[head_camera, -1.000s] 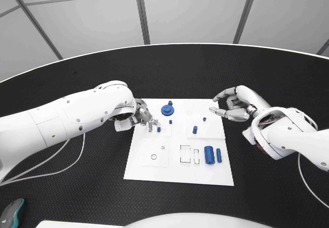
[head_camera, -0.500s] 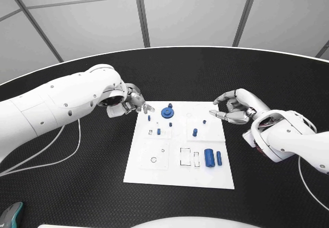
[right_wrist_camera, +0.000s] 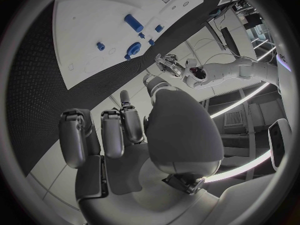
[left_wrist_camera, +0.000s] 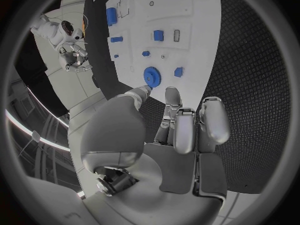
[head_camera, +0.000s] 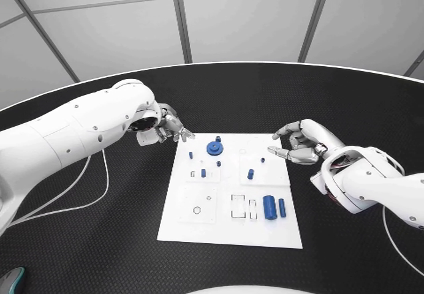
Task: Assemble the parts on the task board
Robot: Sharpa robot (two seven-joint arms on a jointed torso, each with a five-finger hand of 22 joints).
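The white task board [head_camera: 228, 222] lies in the middle of the table. A blue gear [head_camera: 214, 147] sits near its far edge, with small blue pegs [head_camera: 202, 173] standing below it. Two blue cylinders [head_camera: 268, 206] lie at the board's near right. My left hand [head_camera: 168, 130] hovers just off the board's far left corner, fingers stretched out and holding nothing. In the left wrist view the left hand [left_wrist_camera: 181, 130] points toward the gear [left_wrist_camera: 152, 76]. My right hand [head_camera: 296, 142] hangs beside the board's far right edge, fingers loosely curved with nothing between them. The right wrist view shows the right hand [right_wrist_camera: 125, 135] and the board [right_wrist_camera: 94, 20].
The black table [head_camera: 106, 233] surrounds the board on every side. A white cable [head_camera: 62, 205] trails from the left arm over the table's left part.
My left hand has moved away from the pegs on the board's left part and drawn back past its far left corner. The right hand has hardly moved.
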